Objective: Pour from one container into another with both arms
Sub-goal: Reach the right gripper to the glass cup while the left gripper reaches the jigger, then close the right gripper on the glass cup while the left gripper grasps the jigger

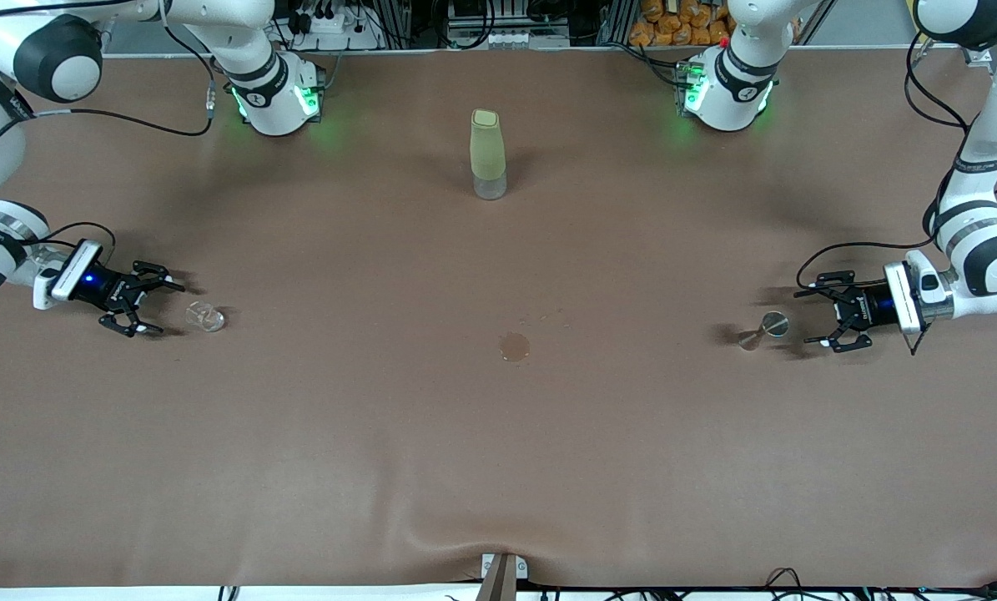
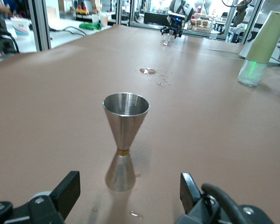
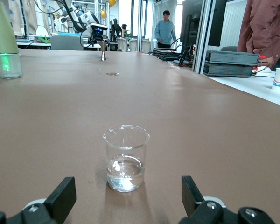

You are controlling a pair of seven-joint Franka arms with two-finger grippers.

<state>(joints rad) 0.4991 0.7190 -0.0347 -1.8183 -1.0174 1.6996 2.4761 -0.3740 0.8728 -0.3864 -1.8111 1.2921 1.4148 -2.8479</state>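
In the front view we see the glass cup (image 1: 205, 316) upright on the tabletop (image 1: 498, 434) beside the spread right hand (image 1: 149, 309), and the metal jigger (image 1: 763, 330) beside the spread left hand (image 1: 822, 315). The left wrist view shows the hourglass jigger (image 2: 124, 140) upright. In the right wrist view, we note the cup (image 3: 125, 157) holds a little clear liquid.

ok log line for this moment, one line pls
phase: pre-grasp | left gripper: open, at jigger | right gripper: open, at glass cup | both upright on table | nothing held
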